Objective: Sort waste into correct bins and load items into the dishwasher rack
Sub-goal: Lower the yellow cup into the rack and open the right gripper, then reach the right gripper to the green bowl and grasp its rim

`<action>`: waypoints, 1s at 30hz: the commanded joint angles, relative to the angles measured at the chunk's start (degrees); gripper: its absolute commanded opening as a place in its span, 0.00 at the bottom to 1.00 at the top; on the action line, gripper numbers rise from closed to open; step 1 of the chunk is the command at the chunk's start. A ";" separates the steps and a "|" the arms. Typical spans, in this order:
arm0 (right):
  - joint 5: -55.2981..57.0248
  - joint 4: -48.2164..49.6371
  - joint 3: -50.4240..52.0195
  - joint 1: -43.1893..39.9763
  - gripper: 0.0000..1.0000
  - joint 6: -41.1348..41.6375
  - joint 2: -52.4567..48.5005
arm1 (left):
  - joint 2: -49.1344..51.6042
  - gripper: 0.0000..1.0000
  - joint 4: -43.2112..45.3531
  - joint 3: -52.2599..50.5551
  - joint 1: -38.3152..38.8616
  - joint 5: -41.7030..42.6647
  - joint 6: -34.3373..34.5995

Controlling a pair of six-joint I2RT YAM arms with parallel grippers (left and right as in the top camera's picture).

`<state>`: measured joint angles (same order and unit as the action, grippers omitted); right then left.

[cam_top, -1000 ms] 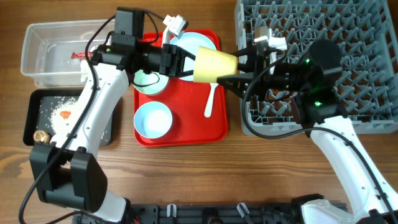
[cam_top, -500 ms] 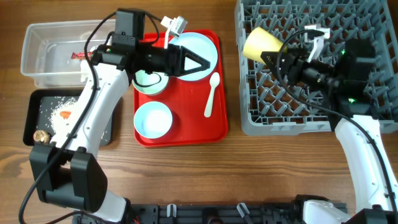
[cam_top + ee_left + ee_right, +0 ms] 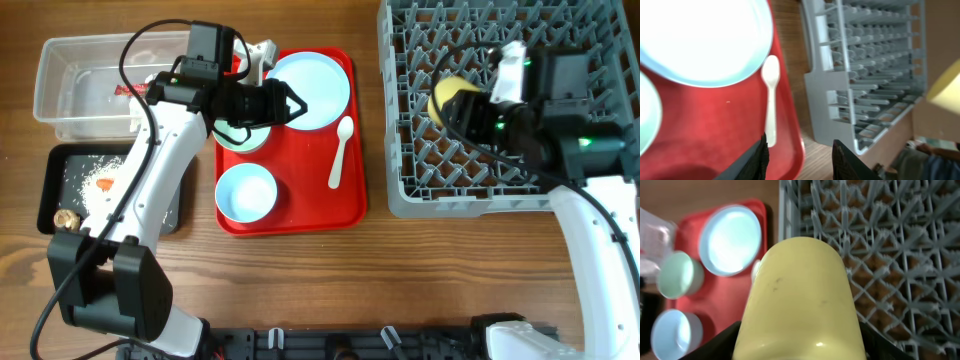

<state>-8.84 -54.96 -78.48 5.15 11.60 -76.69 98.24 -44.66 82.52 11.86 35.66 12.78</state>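
Observation:
My right gripper (image 3: 470,105) is shut on the yellow cup (image 3: 448,98), holding it over the left part of the grey dishwasher rack (image 3: 600,60); the cup (image 3: 802,300) fills the right wrist view above the rack (image 3: 890,245). My left gripper (image 3: 298,103) is open and empty above the red tray (image 3: 350,200), near the pale blue plate (image 3: 312,88). The white spoon (image 3: 340,150) lies on the tray, also in the left wrist view (image 3: 771,95). One bowl (image 3: 246,192) sits at the tray's front, another (image 3: 238,135) under my left arm.
The clear tub (image 3: 80,95) at back left holds a red wrapper (image 3: 130,90). The black tray (image 3: 60,165) holds rice, an orange carrot piece (image 3: 104,184) and a brown scrap (image 3: 65,217). Wood table surrounds them.
My right gripper carried the yellow cup from over the red tray to over the rack and turned it. My left gripper drew back leftward over the tray.

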 commanded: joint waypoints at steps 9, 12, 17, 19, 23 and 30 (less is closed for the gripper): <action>4.98 -3.74 -0.70 4.46 0.62 -0.96 -17.75 | -0.83 0.44 -0.63 0.63 0.04 -3.87 -0.31; 4.98 -2.75 -0.70 4.66 0.62 -0.94 -20.79 | -0.83 0.44 -0.63 0.63 0.04 -3.87 -0.31; 4.96 -2.45 -0.70 4.66 1.00 -0.90 -23.87 | -0.83 0.45 -0.68 0.63 0.04 -3.87 -0.31; 4.50 -1.84 -0.92 4.63 1.00 -0.87 -23.43 | -0.83 0.45 -0.68 0.63 0.04 -3.87 -0.31; 1.88 -3.06 -5.92 4.63 1.00 -1.14 -21.20 | -0.83 0.49 -0.66 0.63 0.04 -4.85 -0.31; -6.99 -5.18 -15.30 5.38 1.00 -4.15 -16.24 | -0.83 0.61 -0.68 0.63 0.02 -6.93 -0.33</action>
<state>-9.78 -60.62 -90.98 9.58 9.21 -96.71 98.24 -45.28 82.52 11.86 31.00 12.80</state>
